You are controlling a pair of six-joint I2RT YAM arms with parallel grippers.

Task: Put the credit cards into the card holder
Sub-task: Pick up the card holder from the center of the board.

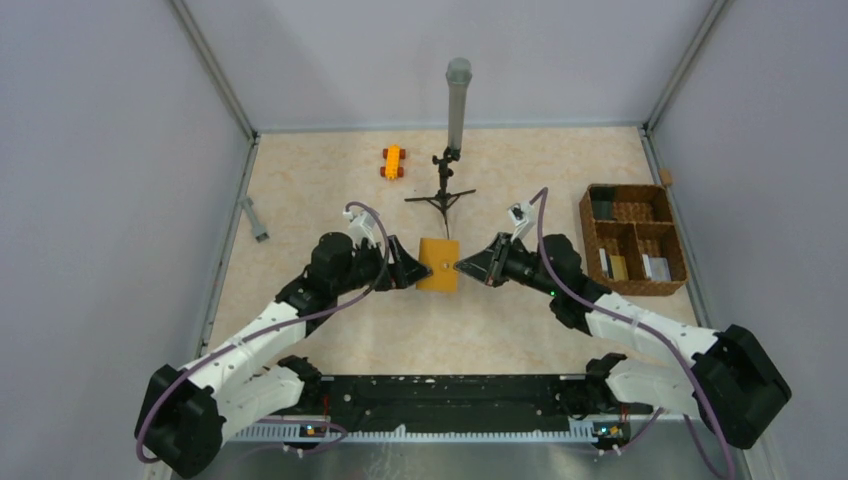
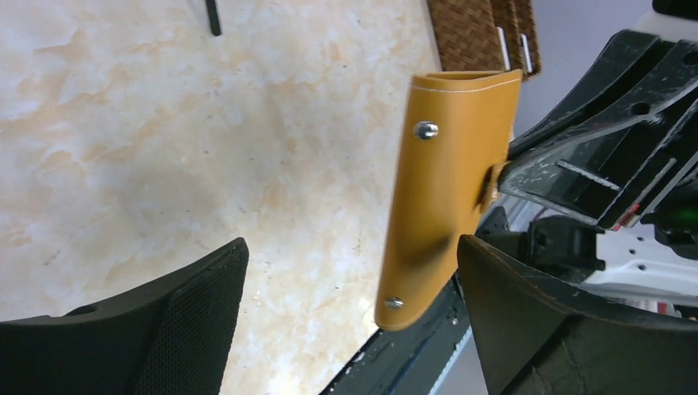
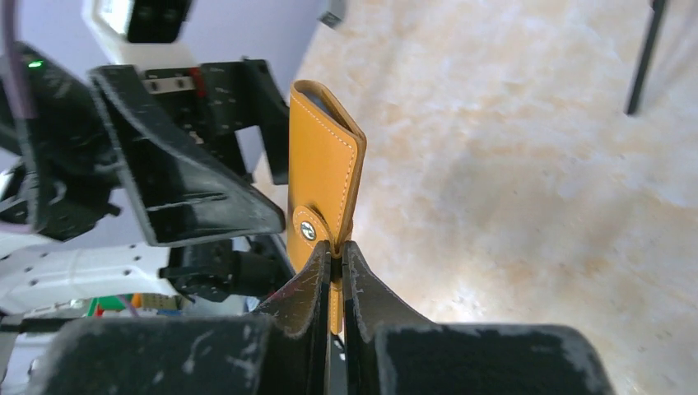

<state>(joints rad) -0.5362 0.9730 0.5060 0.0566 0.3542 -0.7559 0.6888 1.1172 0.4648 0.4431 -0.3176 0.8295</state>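
Note:
The mustard-orange card holder (image 1: 438,264) hangs above the table between both arms. My right gripper (image 1: 462,267) is shut on its edge beside the snap tab; in the right wrist view the jaws (image 3: 336,247) pinch the holder (image 3: 325,173) just below the snap. My left gripper (image 1: 420,268) is wide open; in the left wrist view (image 2: 352,247) the holder (image 2: 444,189) stands close to its right finger (image 2: 527,313), not gripped. A grey edge (image 3: 311,97) shows inside the holder's top fold; I cannot tell if it is a card. No credit card shows plainly.
A brown wicker compartment basket (image 1: 596,240) stands at the right with small upright items in it. An orange toy car (image 1: 393,161) and a black tripod with a grey tube (image 1: 456,110) stand at the back. A grey bar (image 1: 254,218) lies at the left wall.

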